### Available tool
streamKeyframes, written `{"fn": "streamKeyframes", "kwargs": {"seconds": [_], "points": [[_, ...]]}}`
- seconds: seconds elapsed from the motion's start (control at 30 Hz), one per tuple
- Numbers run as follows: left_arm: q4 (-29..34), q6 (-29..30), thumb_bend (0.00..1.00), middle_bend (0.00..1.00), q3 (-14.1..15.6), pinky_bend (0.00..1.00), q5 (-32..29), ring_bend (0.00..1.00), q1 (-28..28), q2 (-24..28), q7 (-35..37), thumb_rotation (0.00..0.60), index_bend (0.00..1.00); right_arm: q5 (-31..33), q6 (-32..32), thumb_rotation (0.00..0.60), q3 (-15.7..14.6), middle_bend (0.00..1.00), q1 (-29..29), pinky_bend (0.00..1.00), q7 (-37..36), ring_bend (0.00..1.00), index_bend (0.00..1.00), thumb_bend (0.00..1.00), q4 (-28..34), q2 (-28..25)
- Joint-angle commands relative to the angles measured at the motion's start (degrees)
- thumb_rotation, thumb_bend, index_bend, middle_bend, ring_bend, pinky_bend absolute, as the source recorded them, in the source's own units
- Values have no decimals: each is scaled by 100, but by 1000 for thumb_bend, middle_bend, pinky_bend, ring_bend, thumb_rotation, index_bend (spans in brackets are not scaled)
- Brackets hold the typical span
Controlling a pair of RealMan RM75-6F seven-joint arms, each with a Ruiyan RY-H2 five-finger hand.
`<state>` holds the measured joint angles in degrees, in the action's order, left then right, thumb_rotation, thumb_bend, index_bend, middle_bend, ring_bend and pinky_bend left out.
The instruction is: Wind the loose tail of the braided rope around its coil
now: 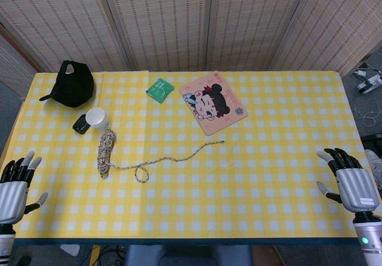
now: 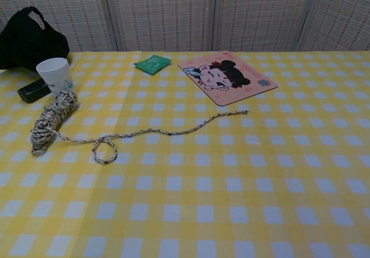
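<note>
The braided rope's coil [image 1: 106,152] [image 2: 52,121] lies lengthwise on the yellow checked tablecloth, left of centre. Its loose tail [image 1: 179,157] [image 2: 167,131] runs rightward across the cloth, makes a small loop near the coil and ends below the pink mat. My left hand [image 1: 16,185] hovers above the table's near left edge, fingers apart, holding nothing. At the near right edge my right hand [image 1: 349,179] is likewise spread and holding nothing. Both hands are far from the rope. The chest view shows neither hand.
A white paper cup [image 1: 97,118] [image 2: 55,74] and a small black device [image 1: 80,124] [image 2: 33,89] stand just behind the coil. A black cap [image 1: 73,84] [image 2: 26,36] sits at the back left. A green packet [image 1: 159,89] [image 2: 152,63] and a pink cartoon mat [image 1: 212,102] [image 2: 227,77] lie further back.
</note>
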<state>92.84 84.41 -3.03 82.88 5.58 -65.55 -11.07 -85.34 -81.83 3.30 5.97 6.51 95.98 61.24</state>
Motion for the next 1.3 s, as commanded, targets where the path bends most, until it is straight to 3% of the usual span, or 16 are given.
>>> {"fn": "streamKeyframes", "kwargs": {"seconds": [0.03,0.3,0.53,0.93,1.07,1.3], "points": [[2,0,256,32,2,14,10,64,5,-2,-5,600,121,-6,-10,600,-4,184,-4,207,-9,108,204,223,-6,8],[-100,-19,257,82,-39,14,133,91,97,-29,148,600,175,-9,-93,600,9,184,-39,208,1,108,204,248,43,-57],[-302,-278,257,180,-128,14,464,138,472,-91,534,600,277,-22,-23,600,86,184,51,207,-29,108,204,331,245,-344],[-339,-1530,238,205,-261,14,820,134,1599,-104,1564,597,286,-20,41,600,224,184,209,207,73,107,204,345,452,-593],[-485,-1922,231,206,-350,3,840,116,2010,-339,1736,565,281,-18,52,600,220,184,219,207,81,108,204,345,499,-630],[-909,-2588,231,212,-450,0,753,82,2673,-841,1689,564,277,-48,-53,600,185,184,153,207,69,108,204,345,535,-675]]}}
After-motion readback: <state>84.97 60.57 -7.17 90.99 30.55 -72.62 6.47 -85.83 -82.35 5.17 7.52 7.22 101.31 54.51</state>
